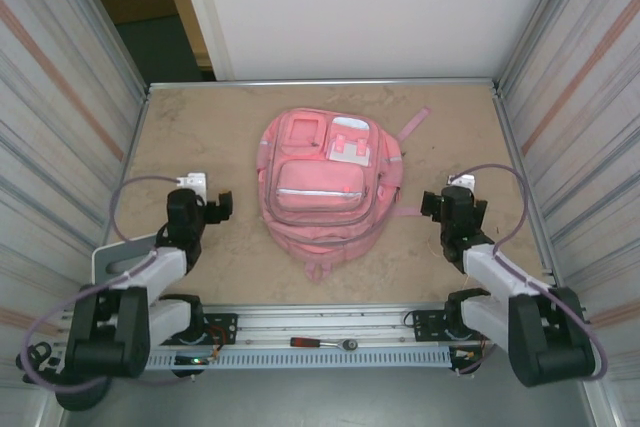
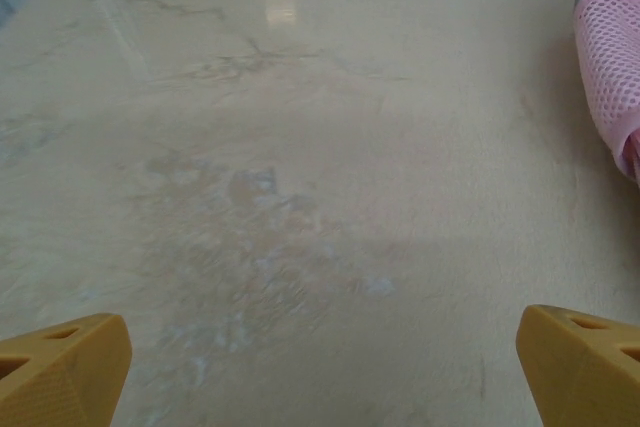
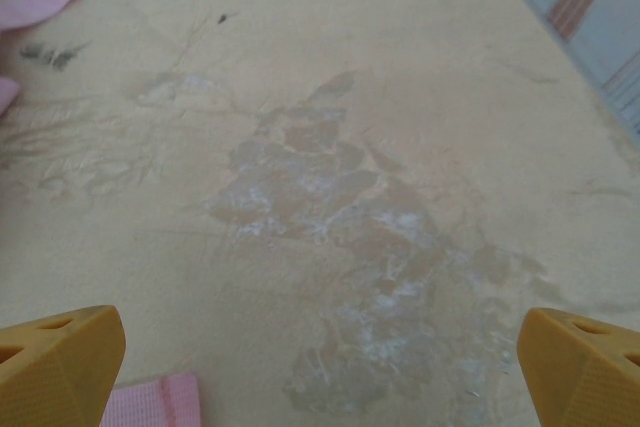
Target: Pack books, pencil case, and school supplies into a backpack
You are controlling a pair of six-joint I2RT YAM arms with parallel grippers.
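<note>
One large pink fabric backpack is laid front-up in the middle of the beige stone-patterned table, its pockets seemingly zipped. The left gripper and the right gripper are spread wide open and empty, one near each side of it. The packing is judged either finished or not begun; in the second case a zip must first be opened.

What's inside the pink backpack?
I cannot see inside: the backpack lies flat on the table, front up, and its pink fabric hides the inside. Only its outer pockets and straps show.
</note>
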